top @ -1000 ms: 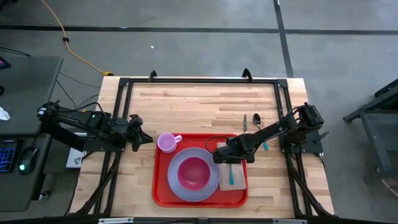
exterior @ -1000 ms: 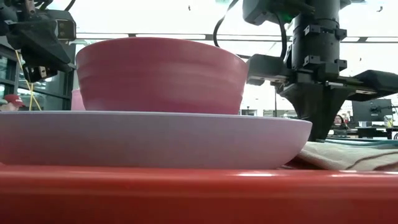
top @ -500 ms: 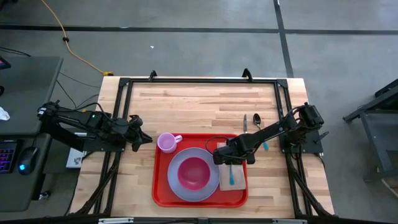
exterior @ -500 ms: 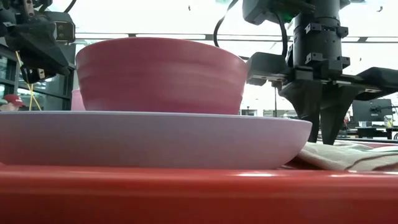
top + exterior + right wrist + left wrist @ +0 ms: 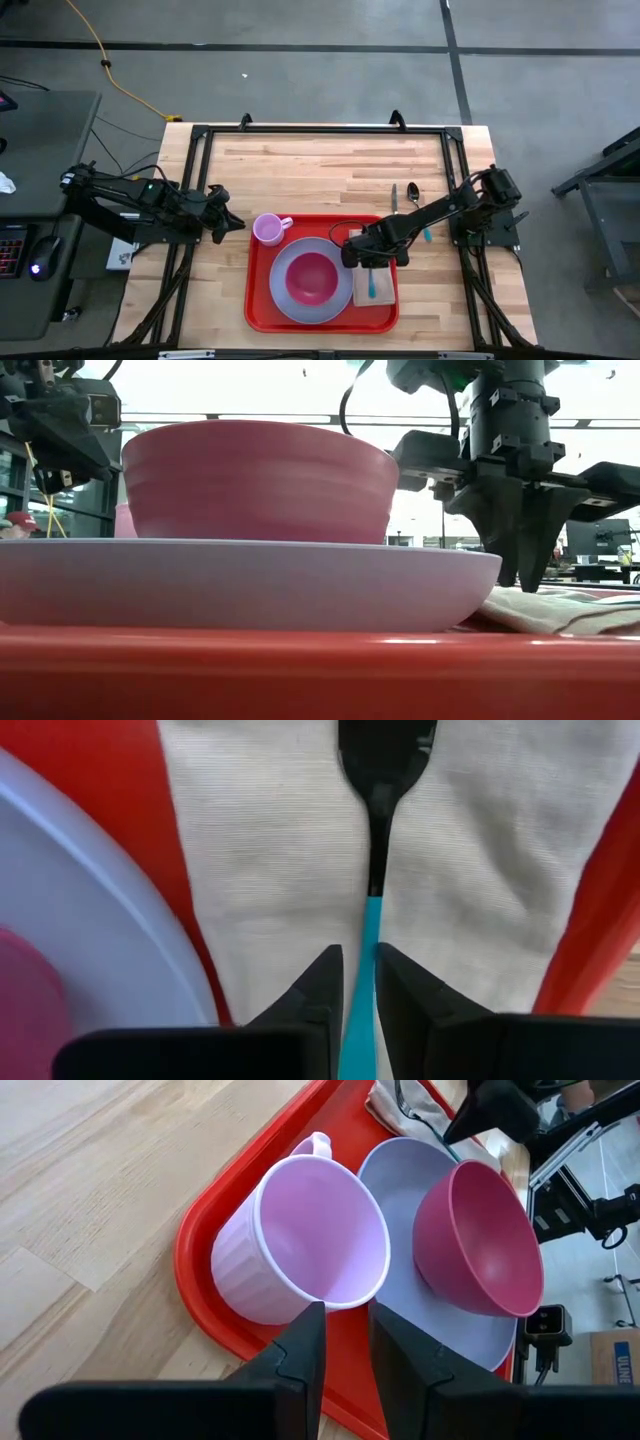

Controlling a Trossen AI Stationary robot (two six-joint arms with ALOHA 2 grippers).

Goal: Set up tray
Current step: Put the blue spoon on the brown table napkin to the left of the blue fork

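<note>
The red tray [image 5: 257, 300] lies at the table's near middle. On it are a purple plate [image 5: 282, 262] with a pink bowl [image 5: 312, 280], a pink cup [image 5: 268, 229] at its far left corner, and a tan napkin [image 5: 270, 850] along its right side. A fork [image 5: 377, 780] with a black head and a teal handle lies flat on the napkin. My right gripper [image 5: 358, 970] points down over the napkin's far end, open by a narrow gap, one finger on each side of the handle. My left gripper [image 5: 347, 1330] waits left of the tray, narrowly open and holding nothing. My right gripper stands over the fork's teal handle [image 5: 366, 935] from above, with the handle running between its fingers. I cannot tell whether the fingers touch it. In the low view the fingertips [image 5: 510, 582] end just above the napkin, and the fork rests on the cloth.
Right of the tray, on the bare wood, lie a dark knife and a teal-handled spoon [image 5: 427, 232] partly under the right arm. The table's far half is bare wood. A black frame rims the table.
My right gripper was shut over the napkin. It has opened, then narrowed its gap a little, and tipped slightly while staying in place. The fork lies where it was on the napkin.
</note>
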